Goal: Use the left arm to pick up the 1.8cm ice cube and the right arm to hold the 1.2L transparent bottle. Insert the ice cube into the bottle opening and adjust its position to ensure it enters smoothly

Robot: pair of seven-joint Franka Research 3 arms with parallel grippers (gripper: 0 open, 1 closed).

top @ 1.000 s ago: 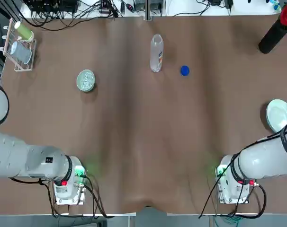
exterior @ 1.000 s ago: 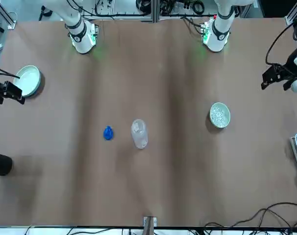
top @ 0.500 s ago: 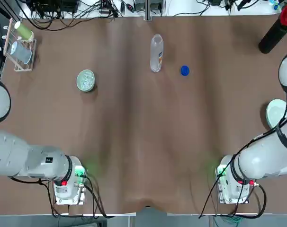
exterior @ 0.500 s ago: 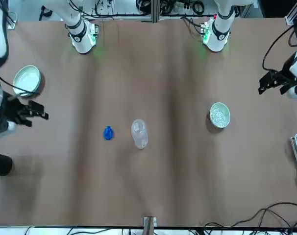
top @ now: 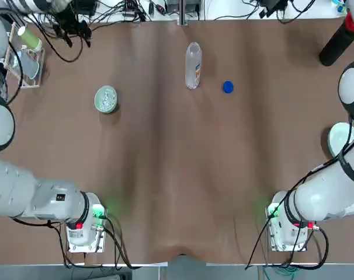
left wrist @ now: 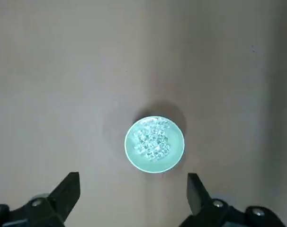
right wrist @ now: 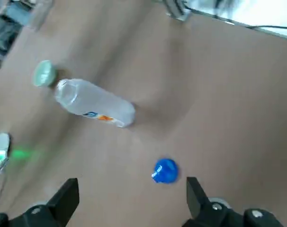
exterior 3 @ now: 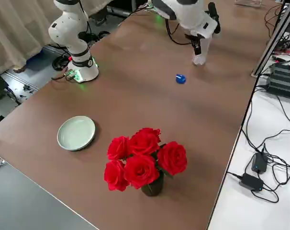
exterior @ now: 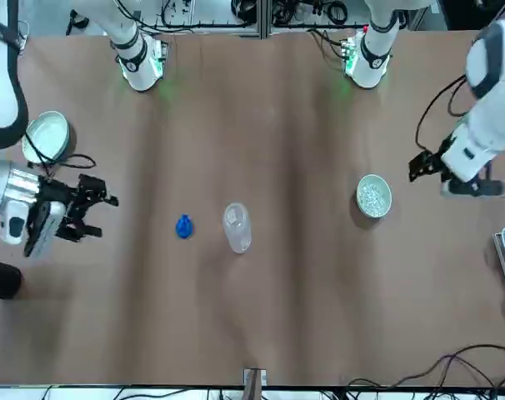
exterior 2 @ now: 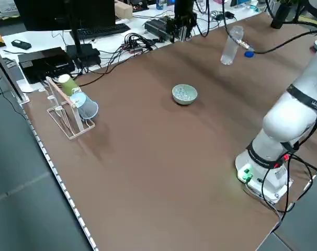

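Note:
The clear bottle [top: 193,65] stands upright at the far middle of the table, its opening [top: 193,46] uncapped. The blue cap [top: 228,87] lies to its right. Several tiny translucent ice cubes [left wrist: 153,141] are heaped in a pale green dish [top: 106,98] at the far left. My left gripper [exterior: 421,167] hovers open well above the table next to the dish [exterior: 373,197], holding nothing. My right gripper [exterior: 98,215] hangs open and empty in the air, out to the cap's [exterior: 184,226] right. Its wrist view shows the bottle [right wrist: 94,103] and cap [right wrist: 165,170] ahead.
A wire rack with cups [top: 25,55] stands at the far left corner. A pale plate [top: 343,140] sits near the right edge, with a dark vase of red roses [exterior 3: 145,160] beyond it. Cables run along the far edge.
Both arms have swung in from the table's sides: the left gripper toward the dish, the right gripper toward the cap and bottle. Bottle, cap and dish have not moved.

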